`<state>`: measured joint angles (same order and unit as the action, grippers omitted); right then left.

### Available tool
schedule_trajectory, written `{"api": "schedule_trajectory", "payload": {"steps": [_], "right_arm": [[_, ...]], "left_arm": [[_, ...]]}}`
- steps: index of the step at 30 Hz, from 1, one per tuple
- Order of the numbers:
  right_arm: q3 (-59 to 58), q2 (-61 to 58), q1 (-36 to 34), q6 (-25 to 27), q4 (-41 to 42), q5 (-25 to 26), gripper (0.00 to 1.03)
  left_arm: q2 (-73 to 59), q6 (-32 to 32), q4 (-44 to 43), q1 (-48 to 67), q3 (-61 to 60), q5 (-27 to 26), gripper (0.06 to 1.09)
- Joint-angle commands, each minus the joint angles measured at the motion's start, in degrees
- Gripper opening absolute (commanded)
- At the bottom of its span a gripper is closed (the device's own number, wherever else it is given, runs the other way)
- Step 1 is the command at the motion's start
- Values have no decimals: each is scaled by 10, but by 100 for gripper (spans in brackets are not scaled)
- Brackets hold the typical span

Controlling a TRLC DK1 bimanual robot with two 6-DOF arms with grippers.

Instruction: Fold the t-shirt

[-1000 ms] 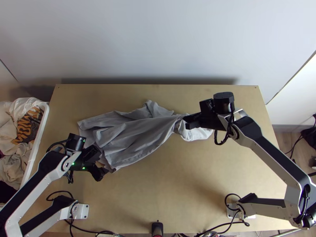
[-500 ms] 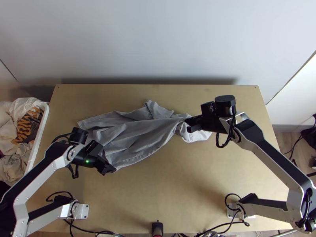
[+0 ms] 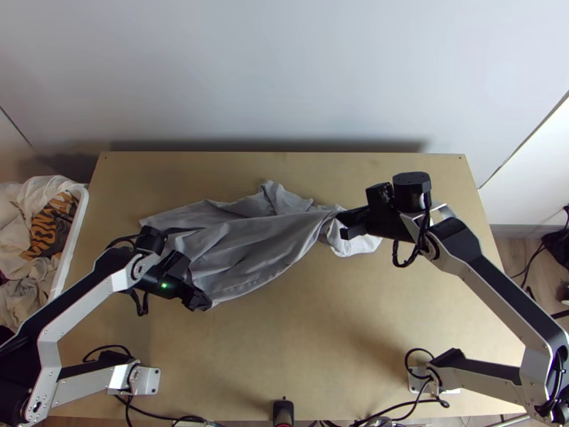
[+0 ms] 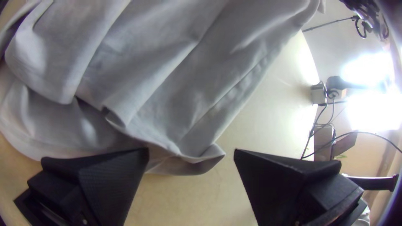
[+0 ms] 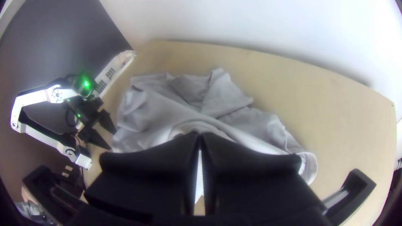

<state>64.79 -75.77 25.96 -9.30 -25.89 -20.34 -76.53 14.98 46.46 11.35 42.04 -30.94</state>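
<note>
A smooth, pale wall (image 3: 284, 71) rises behind a flat wooden table (image 3: 306, 341), whose matte, light tan top has straight edges. Just beside its left side stands a white bin (image 3: 80, 220) with a smooth rim, heaped with crumpled clothes (image 3: 28, 285) in cream and dark cloth, one piece bearing orange lettering. Thin black cables (image 3: 160, 415) curl along the table's near edge, beside a small black device (image 3: 283, 411).

The t-shirt (image 3: 242, 245) lies across the left and middle of the table, toward the far side. It is soft grey cloth, bunched rather than flat: broad at the left, with long ridges and shallow valleys that narrow toward the right arm. A pointed flap sticks up at its far edge, and a paler, rounded, rumpled part lies just beyond the narrow gather. A stitched hem runs along the near edge.

The right gripper (image 3: 343, 223) has its wide black fingers pressed together, pinching the narrow gather at the shirt's right part; the folds run up to the pads.

The left gripper (image 3: 199, 286) is at the shirt's near left corner, its textured, wedge-shaped fingers spread apart. In the left wrist view, a small creased tip of the hem pokes into the gap between them, over bare wood.
</note>
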Motion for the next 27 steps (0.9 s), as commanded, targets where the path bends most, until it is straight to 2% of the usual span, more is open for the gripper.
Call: {"api": "schedule_trajectory", "payload": {"steps": [1,9,12,17,27], "right_arm": [[-2,2,0,1,0,1,3],[-6,2,-2,1,0,1,3],[-1,0,-3,1,0,1,3],[0,1,-7,1,0,1,3],[2,2,-15,-1,0,0,3]], "left_arm": [[-3,-19,-19,-5,28,-19,104],[-15,-41,-48,36,31,-46,104],[-18,-43,-47,86,20,-45,104],[-25,-36,-45,95,15,-43,104],[-7,-7,-44,55,5,30,104]]}}
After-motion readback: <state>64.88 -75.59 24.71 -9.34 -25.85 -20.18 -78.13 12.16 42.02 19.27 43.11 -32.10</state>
